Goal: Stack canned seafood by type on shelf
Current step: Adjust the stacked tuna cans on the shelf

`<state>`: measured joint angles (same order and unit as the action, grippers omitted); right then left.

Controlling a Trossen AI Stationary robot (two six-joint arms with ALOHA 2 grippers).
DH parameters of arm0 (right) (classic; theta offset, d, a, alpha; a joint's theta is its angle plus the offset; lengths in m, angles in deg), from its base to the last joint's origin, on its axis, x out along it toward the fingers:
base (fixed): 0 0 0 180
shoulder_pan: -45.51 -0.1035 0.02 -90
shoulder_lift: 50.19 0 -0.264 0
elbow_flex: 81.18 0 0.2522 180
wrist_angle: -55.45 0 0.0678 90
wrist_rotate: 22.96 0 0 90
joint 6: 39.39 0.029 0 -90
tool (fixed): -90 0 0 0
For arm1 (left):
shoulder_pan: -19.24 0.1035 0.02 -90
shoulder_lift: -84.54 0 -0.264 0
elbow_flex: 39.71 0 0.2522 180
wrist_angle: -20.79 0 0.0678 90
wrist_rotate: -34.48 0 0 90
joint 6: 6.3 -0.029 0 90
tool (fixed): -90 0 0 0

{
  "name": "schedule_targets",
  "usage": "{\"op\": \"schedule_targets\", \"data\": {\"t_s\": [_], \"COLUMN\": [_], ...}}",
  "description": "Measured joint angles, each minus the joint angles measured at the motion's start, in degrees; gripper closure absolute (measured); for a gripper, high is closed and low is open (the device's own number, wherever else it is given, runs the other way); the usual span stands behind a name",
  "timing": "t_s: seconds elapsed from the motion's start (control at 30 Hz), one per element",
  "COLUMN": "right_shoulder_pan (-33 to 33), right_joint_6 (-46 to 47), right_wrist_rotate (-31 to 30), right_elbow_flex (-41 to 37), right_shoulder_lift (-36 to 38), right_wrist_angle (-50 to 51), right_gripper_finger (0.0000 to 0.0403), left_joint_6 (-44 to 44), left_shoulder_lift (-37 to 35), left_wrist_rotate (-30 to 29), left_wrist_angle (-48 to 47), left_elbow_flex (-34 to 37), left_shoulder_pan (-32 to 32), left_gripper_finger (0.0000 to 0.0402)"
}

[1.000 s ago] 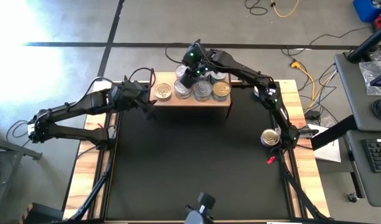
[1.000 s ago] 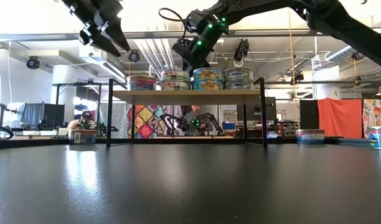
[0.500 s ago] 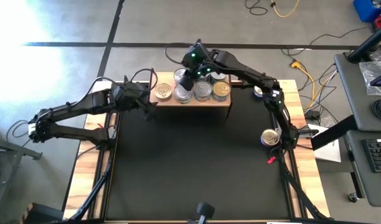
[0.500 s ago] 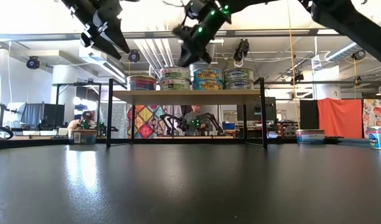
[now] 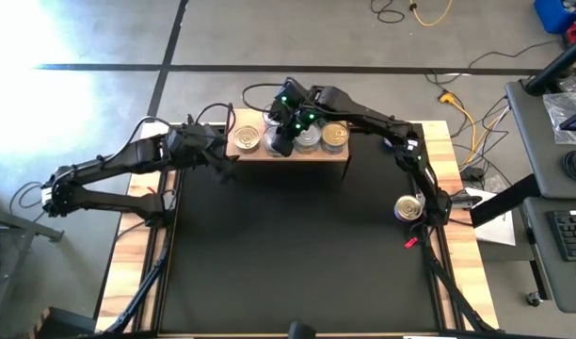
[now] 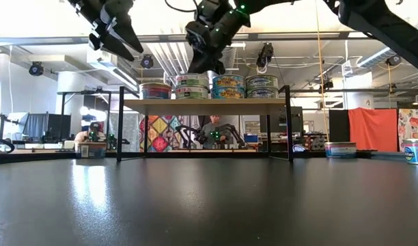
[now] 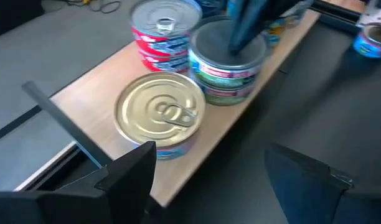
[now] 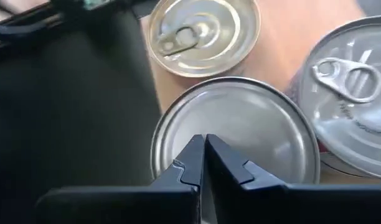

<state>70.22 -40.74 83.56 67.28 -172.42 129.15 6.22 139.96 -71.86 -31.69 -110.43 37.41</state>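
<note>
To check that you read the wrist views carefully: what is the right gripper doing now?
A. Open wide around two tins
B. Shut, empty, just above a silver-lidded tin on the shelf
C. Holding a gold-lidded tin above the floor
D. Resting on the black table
B: the right gripper has its fingers pressed together with nothing between them, over the silver-lidded tin on the shelf.

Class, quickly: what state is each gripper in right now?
Left gripper: open, holding nothing, beside the shelf.
Right gripper: closed, empty, over a silver tin.
</note>
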Motion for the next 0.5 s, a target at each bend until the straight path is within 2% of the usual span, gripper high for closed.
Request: {"op": "schedule_targets", "data": {"t_s": [0.1,0.4,0.5], "right_shoulder_pan": [-0.13,0.13,0.15], "right_joint_6": [0.63,1.82,3.49], "right_wrist_rotate": [-4.21,-4.66,-4.52], "right_elbow_flex": [0.02,0.12,0.13], "right_shoulder_lift": [-0.33,0.27,2.07], "right_wrist_angle": [-0.21,-0.78,-3.05], "right_gripper_finger": [0.0390,0.0390,0.0390], "left_joint_6": [-0.05,-0.10,-2.36], "left_shoulder_lift": [0.04,3.70,5.42], "left_wrist_rotate": [0.83,-2.62,-2.05], "left_wrist_angle": [0.09,1.58,3.61], "left_elbow_flex": [0.07,0.12,-0.22], "left_shoulder_pan": [-0.25,-0.09,0.72], "left_gripper_finger": [0.0123,0.0124,0.0140]}}
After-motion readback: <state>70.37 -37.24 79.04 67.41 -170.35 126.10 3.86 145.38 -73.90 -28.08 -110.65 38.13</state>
